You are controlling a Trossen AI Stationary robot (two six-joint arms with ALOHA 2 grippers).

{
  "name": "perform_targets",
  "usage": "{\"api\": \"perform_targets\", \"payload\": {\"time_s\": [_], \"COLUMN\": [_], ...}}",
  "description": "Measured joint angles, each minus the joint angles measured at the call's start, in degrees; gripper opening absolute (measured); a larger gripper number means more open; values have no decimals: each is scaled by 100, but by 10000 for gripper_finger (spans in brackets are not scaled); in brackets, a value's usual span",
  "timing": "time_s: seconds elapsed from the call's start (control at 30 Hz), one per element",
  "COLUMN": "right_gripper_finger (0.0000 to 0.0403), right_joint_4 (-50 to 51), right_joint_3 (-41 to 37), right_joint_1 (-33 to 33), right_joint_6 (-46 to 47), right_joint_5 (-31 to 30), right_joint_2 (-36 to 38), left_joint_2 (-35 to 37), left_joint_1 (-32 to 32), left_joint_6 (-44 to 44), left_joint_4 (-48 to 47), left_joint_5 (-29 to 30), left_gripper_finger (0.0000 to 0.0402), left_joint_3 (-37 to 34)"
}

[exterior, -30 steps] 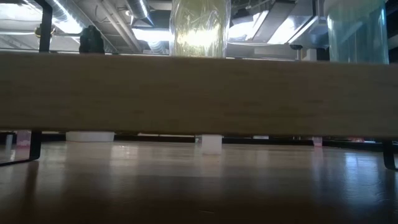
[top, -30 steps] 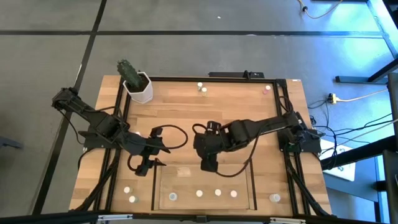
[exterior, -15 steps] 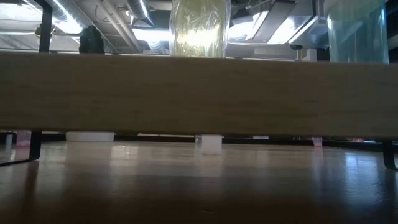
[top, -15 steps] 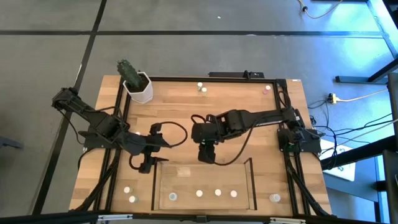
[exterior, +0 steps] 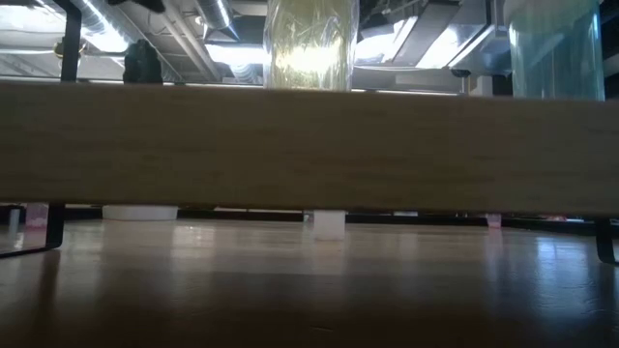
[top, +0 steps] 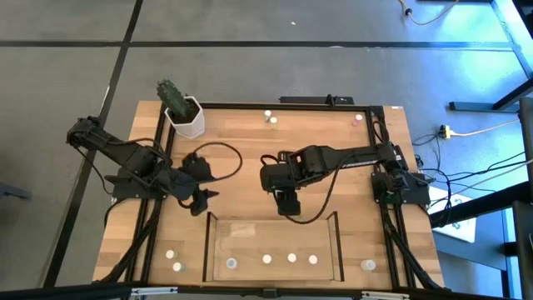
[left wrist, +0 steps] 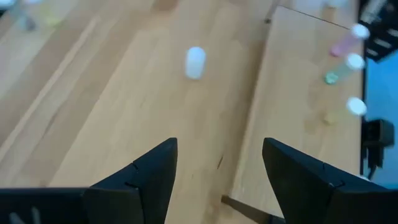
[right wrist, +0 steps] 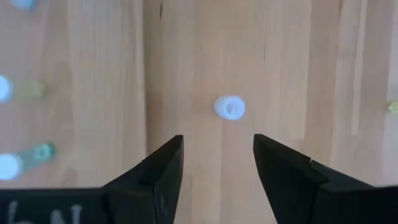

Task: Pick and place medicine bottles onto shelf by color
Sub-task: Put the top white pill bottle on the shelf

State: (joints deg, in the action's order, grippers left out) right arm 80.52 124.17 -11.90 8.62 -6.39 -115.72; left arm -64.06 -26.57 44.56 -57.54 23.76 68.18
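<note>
**Both arms over the table, nothing held**

Light-wood tabletop (top: 241,158): raised wooden shelf (top: 273,247) on black end frames at near edge, small pale-capped bottles (top: 291,258) on it, others (top: 269,116) loose on table. Left gripper (top: 200,200) near shelf's left corner, jaws apart, empty. Right gripper (top: 289,206) just behind shelf's back edge, jaws apart, empty.

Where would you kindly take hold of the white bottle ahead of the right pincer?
Grip the white bottle across its round sides, coming straight down from above. It shows as a small circle in the right wrist view, so it probably stands upright, and nothing crowds it. The open right pincer faces it.
</note>
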Motion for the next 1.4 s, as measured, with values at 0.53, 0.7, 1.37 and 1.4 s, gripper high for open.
{"api": "perform_targets", "payload": {"time_s": [0.53, 0.7, 1.37, 1.4], "right_gripper_finger": [196, 196, 196, 196], "right_joint_4": [-752, -847, -801, -747], "right_joint_3": [-1199, -1199, -1190, -1190], "right_joint_1": [6, 135, 744, 757], "right_joint_6": [-930, -1038, -106, -22], "right_joint_5": [0, 1, 150, 151], "right_joint_2": [-13, -9, 197, 258], "left_joint_2": [193, 191, 95, 54], "left_joint_1": [517, 713, 1884, 1998], "left_joint_6": [593, 592, -2645, -2895], "left_joint_4": [-327, -334, 214, 338], "left_joint_5": [357, 436, -1184, -1401], "left_gripper_finger": [231, 231, 231, 231], "left_joint_3": [0, 0, 0, 0]}}
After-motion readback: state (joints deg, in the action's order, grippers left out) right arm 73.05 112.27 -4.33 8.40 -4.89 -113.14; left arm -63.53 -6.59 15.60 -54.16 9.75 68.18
